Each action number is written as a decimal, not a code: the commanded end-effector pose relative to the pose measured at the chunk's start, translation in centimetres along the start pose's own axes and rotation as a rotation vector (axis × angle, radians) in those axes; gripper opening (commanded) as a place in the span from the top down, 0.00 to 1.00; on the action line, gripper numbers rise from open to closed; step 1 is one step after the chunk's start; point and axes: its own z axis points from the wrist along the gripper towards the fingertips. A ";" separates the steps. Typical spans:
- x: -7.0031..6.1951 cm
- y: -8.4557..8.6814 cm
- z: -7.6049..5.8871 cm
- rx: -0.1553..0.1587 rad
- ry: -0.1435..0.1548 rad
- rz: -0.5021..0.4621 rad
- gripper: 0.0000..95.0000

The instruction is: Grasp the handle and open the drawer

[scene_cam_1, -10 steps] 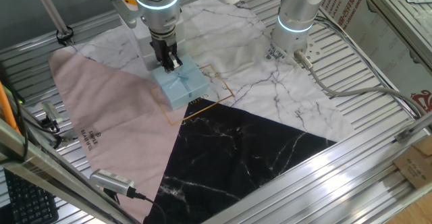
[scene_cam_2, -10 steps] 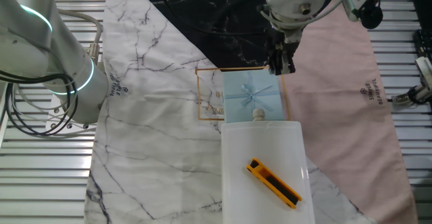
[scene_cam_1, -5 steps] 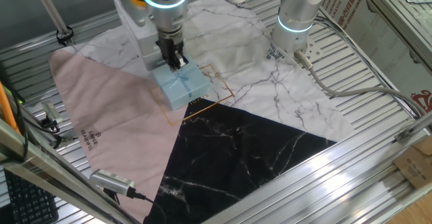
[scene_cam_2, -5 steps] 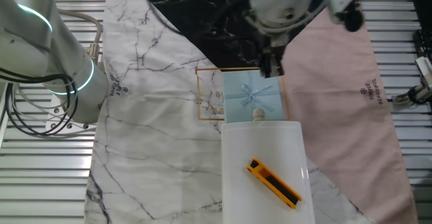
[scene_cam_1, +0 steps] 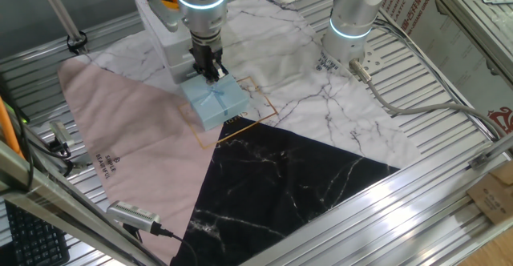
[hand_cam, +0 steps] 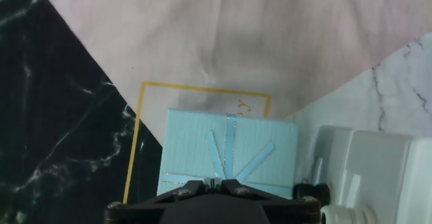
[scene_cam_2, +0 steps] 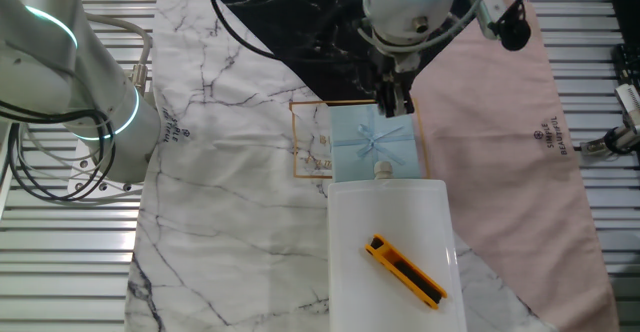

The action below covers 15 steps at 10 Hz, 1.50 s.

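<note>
Above light-blue gift box | claw (scene_cam_1: 212, 72) vertical, over ribbon bow | fingers together, grasp unclear

ribbon (hand_cam: 217, 178) knot hidden under fingers (hand_cam: 202, 183), gift box near edge cut off below

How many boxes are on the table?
2: a light-blue box under the gripper, and a taller white box right beside it with an orange tool on top.
</note>
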 end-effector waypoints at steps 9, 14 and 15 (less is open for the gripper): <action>0.7 0.4 -0.6 -0.029 -0.022 -1.214 1.00; 0.7 0.5 -0.7 -0.055 -0.009 -1.498 1.00; 0.8 0.4 -0.8 -0.059 -0.013 -1.520 1.00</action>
